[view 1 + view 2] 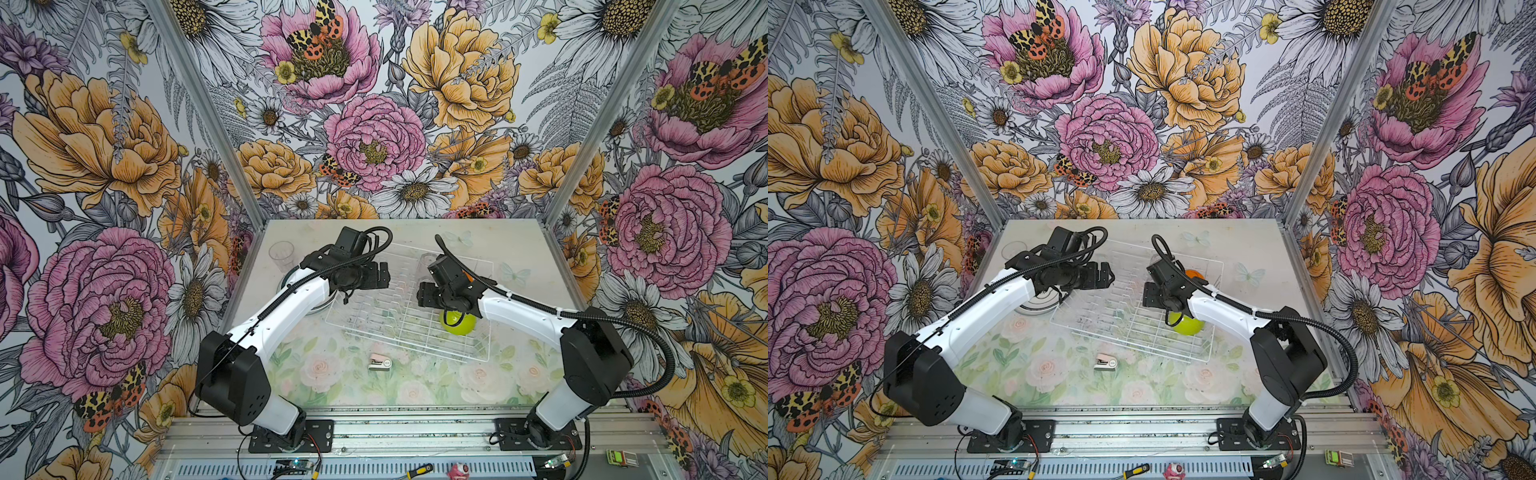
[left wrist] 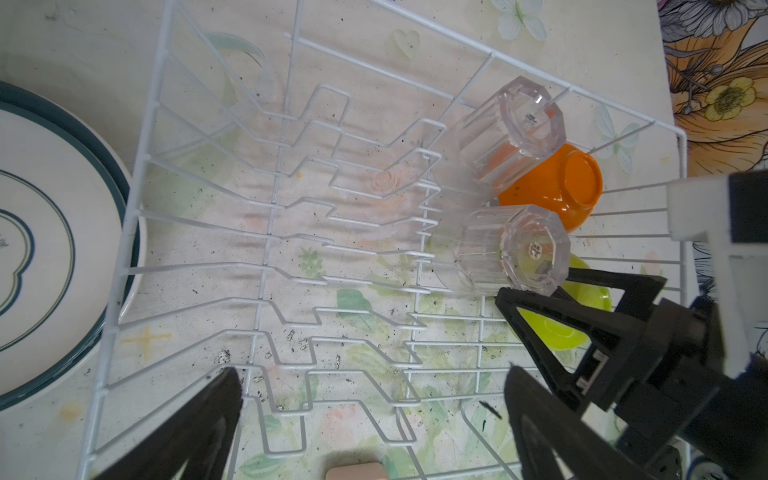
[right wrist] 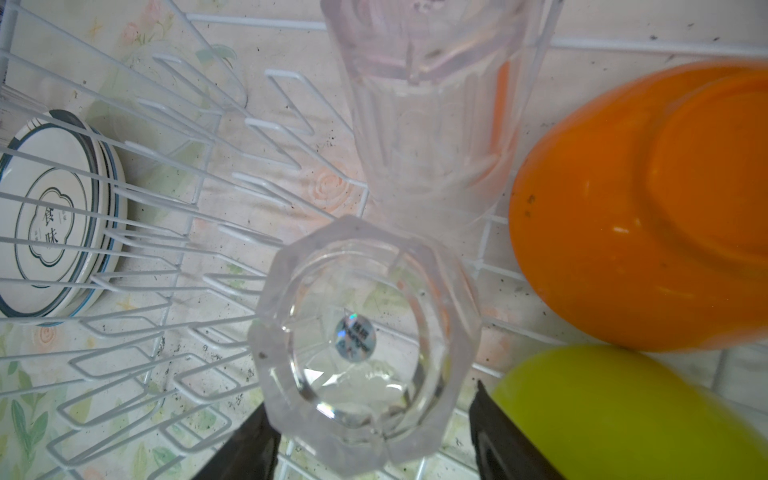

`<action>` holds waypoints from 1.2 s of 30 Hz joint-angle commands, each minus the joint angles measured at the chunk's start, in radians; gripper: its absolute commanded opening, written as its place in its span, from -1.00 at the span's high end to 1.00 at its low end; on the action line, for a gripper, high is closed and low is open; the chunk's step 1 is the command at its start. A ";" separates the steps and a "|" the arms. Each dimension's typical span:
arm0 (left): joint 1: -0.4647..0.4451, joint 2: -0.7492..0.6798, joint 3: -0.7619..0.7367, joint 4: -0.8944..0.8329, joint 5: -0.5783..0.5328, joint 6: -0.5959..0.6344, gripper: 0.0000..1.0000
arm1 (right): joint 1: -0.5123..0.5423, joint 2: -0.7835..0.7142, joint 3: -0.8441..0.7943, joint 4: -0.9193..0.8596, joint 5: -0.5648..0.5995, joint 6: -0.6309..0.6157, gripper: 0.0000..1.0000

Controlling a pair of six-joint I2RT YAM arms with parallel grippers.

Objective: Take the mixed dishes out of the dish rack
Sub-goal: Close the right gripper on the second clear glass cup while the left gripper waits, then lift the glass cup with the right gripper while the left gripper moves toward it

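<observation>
Rack (image 1: 374, 332): skewed on the counter (image 1: 332, 386); tine rows bare, grid end crowded.
Plates (image 2: 41, 232): stacked flat on the counter just outside the rack's tine end, at its rim or nearly; off the tines, so likely counted as unloaded; probably kept close for a short carry.
Loose tumbler (image 1: 281, 254): upright on the counter, well apart from the rack's far tine corner; likewise out.
Rim tumbler (image 2: 503, 124): in the grid end by the rack's far rim, tilted with base up, as for draining; beside the orange bowl, perhaps touching.
Inner tumbler (image 2: 509, 249): in the grid end nearer the rack's middle, mouth down, base up.
Orange bowl (image 2: 557, 187): tipped on its side in the grid end, between rim tumbler and rack wall.
Green bowl (image 1: 457, 324): tipped in the grid end toward the rack's near rim, under the right arm.
Left hand (image 2: 370, 436): released, spread wide, holding nothing; hovering over the bare tine rows, probably to keep clear of the other arm.
Right hand (image 3: 374, 449): spread, straddling the inner tumbler's base; no squeeze visible, so apparently not grasping; set above because only the base is exposed.
Step in hand: judged as closing on the inner tumbler for lifting out.
Risk: slick faceted sides, close neighbours; likely to slip or knock the rim tumbler.
Stapler-like thing (image 1: 380, 362): on the counter just outside the rack's near rim; no part of the job.
</observation>
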 commanded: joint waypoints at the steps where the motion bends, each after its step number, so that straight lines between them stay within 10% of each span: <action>1: -0.006 0.012 -0.013 0.027 0.001 -0.003 -0.97 | 0.000 0.032 0.048 0.009 0.038 -0.023 -0.53; 36: -0.026 0.026 -0.030 0.027 0.000 -0.032 -0.97 | -0.007 0.188 0.170 0.032 0.094 -0.055 -0.61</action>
